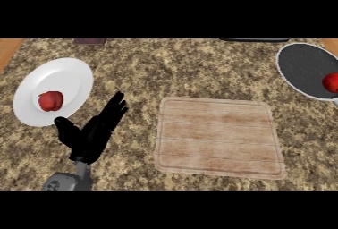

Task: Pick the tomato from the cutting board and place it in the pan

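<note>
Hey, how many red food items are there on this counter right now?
2. One red item sits on the white plate at the left, beside the open left hand. The other lies in the dark pan at the right edge, partly cut off.

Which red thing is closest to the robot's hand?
The red one on the white plate, at. It sits just beside the left hand. The other red one lies far off in the pan.
</note>
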You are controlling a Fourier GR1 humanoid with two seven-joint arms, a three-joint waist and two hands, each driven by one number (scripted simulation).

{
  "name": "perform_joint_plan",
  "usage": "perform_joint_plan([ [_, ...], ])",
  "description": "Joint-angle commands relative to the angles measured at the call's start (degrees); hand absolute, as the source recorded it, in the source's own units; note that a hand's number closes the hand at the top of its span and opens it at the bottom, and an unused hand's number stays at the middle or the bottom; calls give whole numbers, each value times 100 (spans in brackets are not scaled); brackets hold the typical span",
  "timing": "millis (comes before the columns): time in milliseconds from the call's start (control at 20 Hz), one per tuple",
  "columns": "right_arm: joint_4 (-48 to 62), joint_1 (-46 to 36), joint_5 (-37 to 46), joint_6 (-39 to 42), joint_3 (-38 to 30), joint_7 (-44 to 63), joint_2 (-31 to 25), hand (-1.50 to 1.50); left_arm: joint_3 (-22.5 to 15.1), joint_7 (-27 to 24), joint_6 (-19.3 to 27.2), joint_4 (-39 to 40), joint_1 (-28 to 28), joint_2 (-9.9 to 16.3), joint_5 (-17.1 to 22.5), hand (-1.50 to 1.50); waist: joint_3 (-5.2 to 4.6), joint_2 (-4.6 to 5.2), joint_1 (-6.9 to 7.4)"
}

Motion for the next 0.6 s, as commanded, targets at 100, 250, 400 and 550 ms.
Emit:
perform_joint_plan([
  [100, 218, 694, -348, 1369, -167, -734, -325, -150, -2, 161, 149, -130, -33, -75, -58, 0, -11, -47, -79],
  [250, 193, 555, -400, 1486, -46, -693, -386, -150, -70, 51, 48, -91, 212, -61, -131, 0, -23, -72, -71],
  [400, 212, 872, -504, 1919, 12, -783, -534, -150, 75, -58, -52, 177, 68, -76, -68, 0, -29, -83, -126],
  [550, 72, 937, -652, 1806, 173, -934, -177, -150, 403, -80, -314, 489, -178, 59, 129, 0, -38, -102, -173],
])
